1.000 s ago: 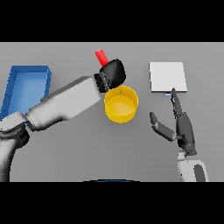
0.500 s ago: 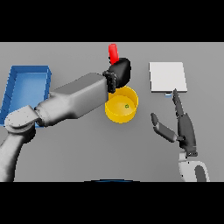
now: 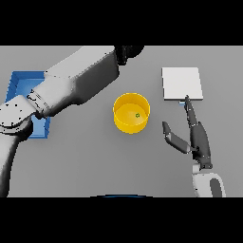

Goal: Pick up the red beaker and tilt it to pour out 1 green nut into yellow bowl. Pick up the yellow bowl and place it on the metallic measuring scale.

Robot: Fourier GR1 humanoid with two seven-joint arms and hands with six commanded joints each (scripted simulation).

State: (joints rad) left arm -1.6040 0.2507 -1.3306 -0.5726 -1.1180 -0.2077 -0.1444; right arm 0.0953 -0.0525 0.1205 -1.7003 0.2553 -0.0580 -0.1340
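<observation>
**A:** From the head view, where is the yellow bowl (image 3: 131, 113) sitting?

**B:** It is standing upright on the grey counter (image 3: 95, 161), about mid-scene, with one small green nut (image 3: 137, 115) lying inside it, right of the bowl's centre.

**A:** And the red beaker?

**B:** It is not showing. The left arm (image 3: 71, 88) is stretching up across the scene, and the left hand (image 3: 129, 51) is sitting at the top edge as a dark shape; whether its fingers are closed I cannot tell.

**A:** The right hand?

**B:** The right hand (image 3: 195, 137) is hovering right of the bowl, apart from it, fingers straight and thumb spread, holding nothing. One fingertip is lying over the near edge of the metallic measuring scale (image 3: 182, 83).

**A:** Anything else?

**B:** A blue tray (image 3: 19, 83) is lying at the far left, partly hidden by the left arm.
</observation>
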